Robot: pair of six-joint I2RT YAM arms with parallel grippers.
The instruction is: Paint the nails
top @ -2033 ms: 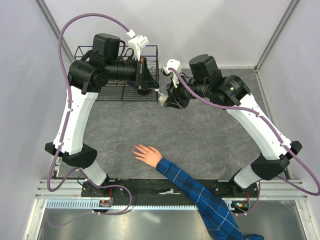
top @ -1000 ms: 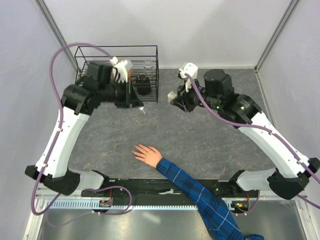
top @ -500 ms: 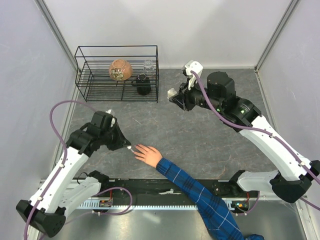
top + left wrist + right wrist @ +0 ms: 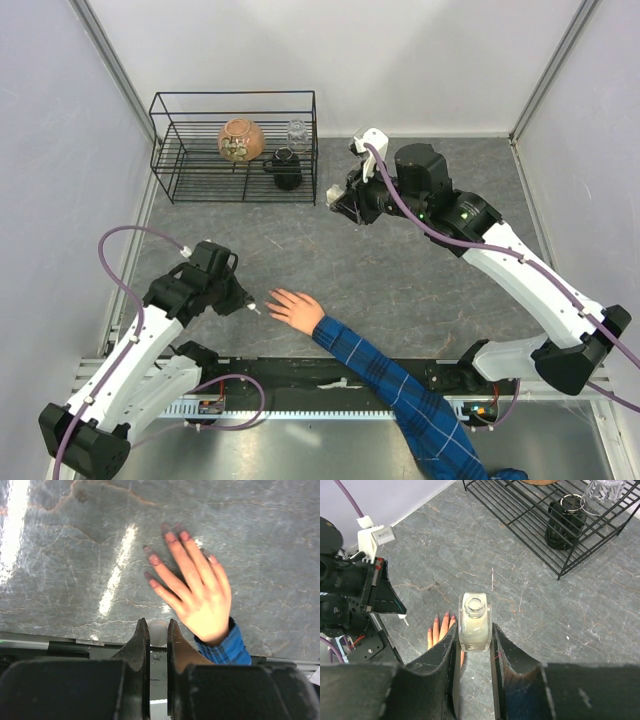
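Observation:
A bare hand (image 4: 296,308) lies flat, palm down, on the grey table, its arm in a blue plaid sleeve (image 4: 400,390). In the left wrist view the hand (image 4: 200,592) has spread fingers and pinkish nails (image 4: 154,560). My left gripper (image 4: 250,305) is just left of the fingertips. In its own view the left gripper (image 4: 158,625) is shut on a small white cap (image 4: 158,634). My right gripper (image 4: 337,196) is raised over the far table. It is shut on an open clear bottle (image 4: 475,621) of pale liquid. The hand (image 4: 439,630) shows below it.
A black wire rack (image 4: 233,93) stands at the far left with a brown bowl (image 4: 241,139), a clear glass (image 4: 297,131) and a dark cup (image 4: 286,170). The rack (image 4: 530,510) and cup (image 4: 563,522) also show in the right wrist view.
My left arm has swung from the rack down to the near left, beside the hand's fingertips. My right arm has shifted slightly right, still holding the bottle. The hand has not moved.

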